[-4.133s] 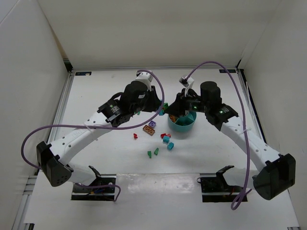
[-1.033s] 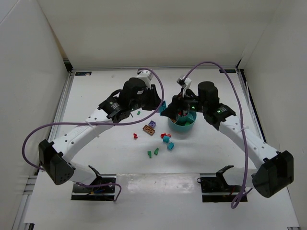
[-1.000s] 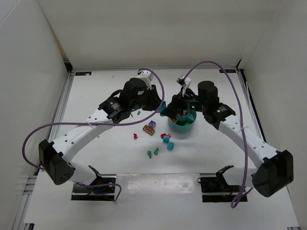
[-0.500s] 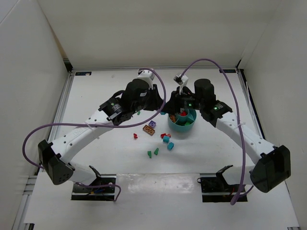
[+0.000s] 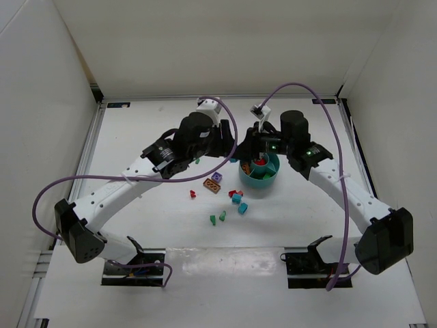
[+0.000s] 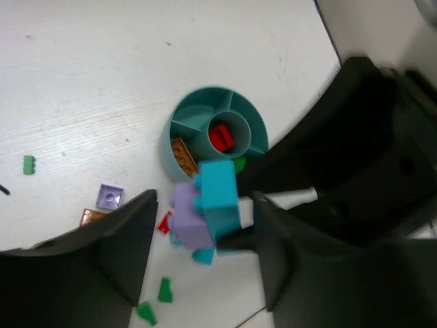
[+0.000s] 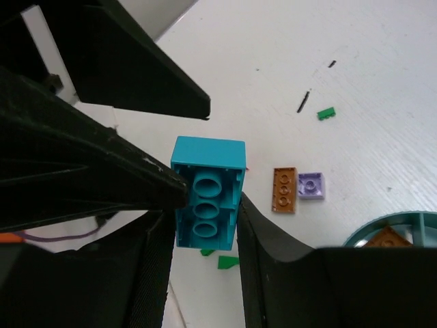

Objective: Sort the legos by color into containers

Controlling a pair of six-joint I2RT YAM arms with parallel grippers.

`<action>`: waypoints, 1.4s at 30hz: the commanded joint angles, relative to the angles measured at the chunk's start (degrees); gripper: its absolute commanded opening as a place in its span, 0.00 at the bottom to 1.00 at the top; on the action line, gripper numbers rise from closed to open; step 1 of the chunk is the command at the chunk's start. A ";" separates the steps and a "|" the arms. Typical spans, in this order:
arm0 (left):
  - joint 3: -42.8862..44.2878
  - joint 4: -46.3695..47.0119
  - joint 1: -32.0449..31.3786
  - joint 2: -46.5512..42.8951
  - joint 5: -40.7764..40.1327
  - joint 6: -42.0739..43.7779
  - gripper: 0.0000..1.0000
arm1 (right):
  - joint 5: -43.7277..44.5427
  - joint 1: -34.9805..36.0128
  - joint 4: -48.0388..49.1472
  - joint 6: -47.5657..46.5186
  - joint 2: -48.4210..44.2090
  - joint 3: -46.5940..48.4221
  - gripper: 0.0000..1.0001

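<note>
Several loose legos (image 5: 235,199) are left on the counter (image 5: 287,219) at frame centre, before the teal bowl (image 5: 258,176). Above it, the right tool (image 7: 205,212) has been closed on the teal brick (image 7: 207,179). The left tool (image 6: 203,201) has been eased, its grip unclear. Pulling the purple brick (image 6: 188,222) off is judged underway.

We see a white table (image 5: 300,219) boxed in by plain white walls (image 5: 218,48) behind and on both sides. Even light falls on it, with a glossy glare near the front edge.
</note>
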 commanded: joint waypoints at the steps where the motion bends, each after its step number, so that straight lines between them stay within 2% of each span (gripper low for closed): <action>1: 1.15 0.03 -0.11 -2.48 -0.74 2.02 0.74 | -5.36 -1.62 4.57 2.50 -0.76 0.67 0.00; 4: -0.08 -0.94 0.94 -4.15 -1.80 2.81 0.87 | -8.25 -3.64 6.42 3.91 -1.20 -0.20 0.00; 7: -4.98 2.92 4.36 -7.66 4.33 5.18 0.92 | -11.86 -6.19 8.26 6.53 -1.47 -1.08 0.00; 8: -6.31 4.15 7.15 -9.85 13.32 5.54 0.92 | -16.13 -7.16 9.57 7.16 -1.55 -1.78 0.00; 9: -11.28 11.82 8.23 -10.74 17.76 6.85 0.92 | -17.48 -7.78 11.85 8.12 -1.55 -2.05 0.00; 10: -12.90 14.42 9.02 -11.36 21.37 7.03 0.92 | -18.71 -8.04 13.09 9.09 -1.21 -2.32 0.00; 11: -14.05 16.88 10.51 -12.75 30.19 7.30 0.89 | -22.90 -8.92 15.97 12.32 -1.11 -3.19 0.00; 12: -16.41 22.39 10.70 -13.20 32.28 8.26 0.89 | -23.90 -9.19 19.83 13.91 -0.68 -3.54 0.00; 14: -16.96 25.41 10.78 -13.12 37.45 8.88 0.86 | -27.41 -8.58 22.49 17.17 -0.41 -3.55 0.00; 18: -16.70 27.45 10.79 -12.07 41.00 9.40 0.79 | -29.44 -7.34 24.17 18.41 0.12 -2.85 0.00; 21: -18.10 32.17 11.14 -12.06 44.86 9.23 0.78 | -30.50 -7.78 28.56 22.17 -0.50 -3.37 0.00; 26: -19.33 35.89 11.05 -12.06 48.73 8.53 0.62 | -31.03 -8.04 29.45 22.46 -0.50 -3.02 0.00; 33: -19.77 36.85 11.14 -12.15 50.85 7.56 0.62 | -31.03 -8.49 34.81 27.03 -0.94 -4.25 0.00; 37: -18.19 35.02 11.14 -10.84 52.08 7.39 0.69 | -29.98 -7.87 36.39 27.55 -1.38 -4.69 0.00; 42: -17.49 33.87 11.22 -9.78 51.12 7.39 0.71 | -30.06 -7.96 37.10 27.29 -1.82 -4.52 0.00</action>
